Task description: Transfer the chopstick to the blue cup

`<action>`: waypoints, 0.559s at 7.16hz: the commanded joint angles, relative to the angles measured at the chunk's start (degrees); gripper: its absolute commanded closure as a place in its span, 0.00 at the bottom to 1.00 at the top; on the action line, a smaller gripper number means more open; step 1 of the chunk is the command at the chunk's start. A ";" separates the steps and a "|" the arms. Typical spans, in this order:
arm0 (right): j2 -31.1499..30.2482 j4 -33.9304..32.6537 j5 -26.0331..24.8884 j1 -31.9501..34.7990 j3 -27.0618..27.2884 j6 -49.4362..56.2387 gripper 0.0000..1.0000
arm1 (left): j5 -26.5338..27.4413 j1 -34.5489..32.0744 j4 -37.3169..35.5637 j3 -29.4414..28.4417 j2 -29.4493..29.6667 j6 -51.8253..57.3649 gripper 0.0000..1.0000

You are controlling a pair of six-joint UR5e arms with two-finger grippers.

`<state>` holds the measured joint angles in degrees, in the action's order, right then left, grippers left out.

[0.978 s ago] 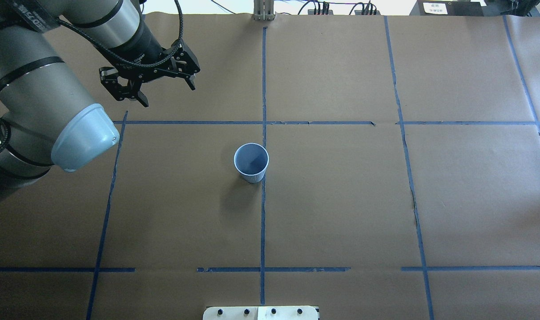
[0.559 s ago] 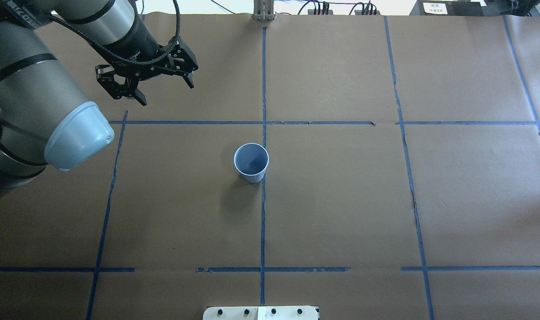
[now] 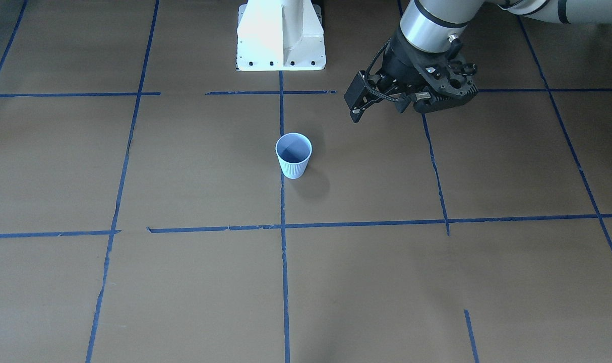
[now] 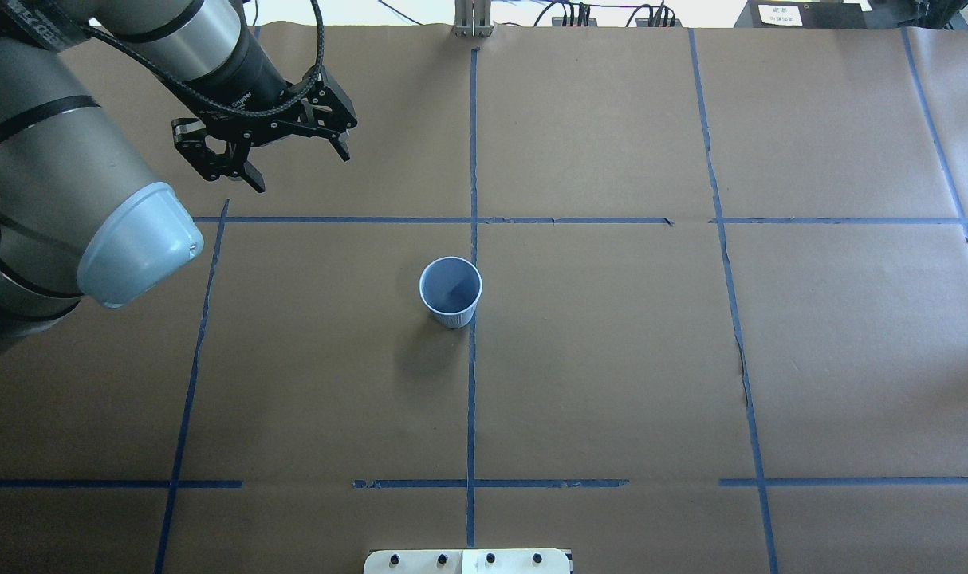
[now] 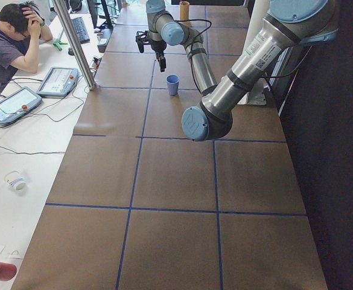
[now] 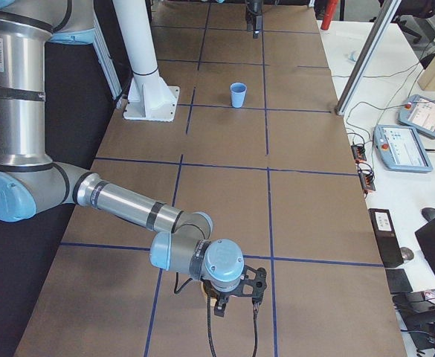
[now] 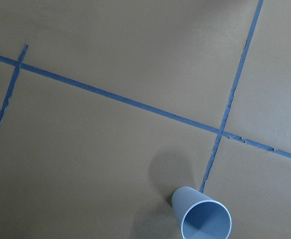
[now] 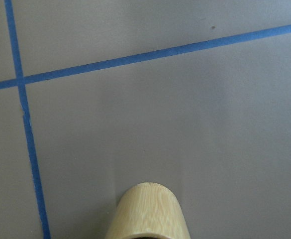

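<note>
The blue cup (image 4: 450, 292) (image 3: 293, 154) stands upright on the brown paper at the table's middle, on a tape line. It looks empty in the left wrist view (image 7: 202, 219). My left gripper (image 4: 301, 167) hovers open at the far left of the table, well away from the cup, with nothing between its fingers. My right gripper (image 6: 236, 297) shows only in the exterior right view, low over the table's near end, and it is open. The chopstick is out of view.
A tan bamboo holder (image 8: 147, 211) sits just below the right wrist camera. The white robot base (image 3: 281, 35) stands at the table's edge. A person (image 5: 7, 36) sits at a side desk with tablets, beyond a metal post (image 5: 73, 42).
The left arm has shifted slightly back and to the left, with its gripper still open. The cup has not moved.
</note>
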<state>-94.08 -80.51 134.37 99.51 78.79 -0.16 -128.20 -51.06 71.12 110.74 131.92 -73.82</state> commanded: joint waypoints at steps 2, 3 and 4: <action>0.48 0.00 -0.60 0.07 -0.30 -0.46 0.50 | -0.03 0.00 0.16 0.35 -0.52 0.00 0.00; 0.48 0.09 -0.60 0.33 -0.22 -0.46 0.66 | -0.12 0.00 0.24 0.44 -0.70 -0.09 0.00; 0.56 0.09 -0.60 1.20 -0.13 -0.37 0.85 | -0.03 0.09 0.24 0.44 -0.70 -0.09 0.00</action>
<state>-93.58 -80.45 133.78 99.98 78.56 -0.59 -128.27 -51.05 71.33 111.11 131.34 -73.88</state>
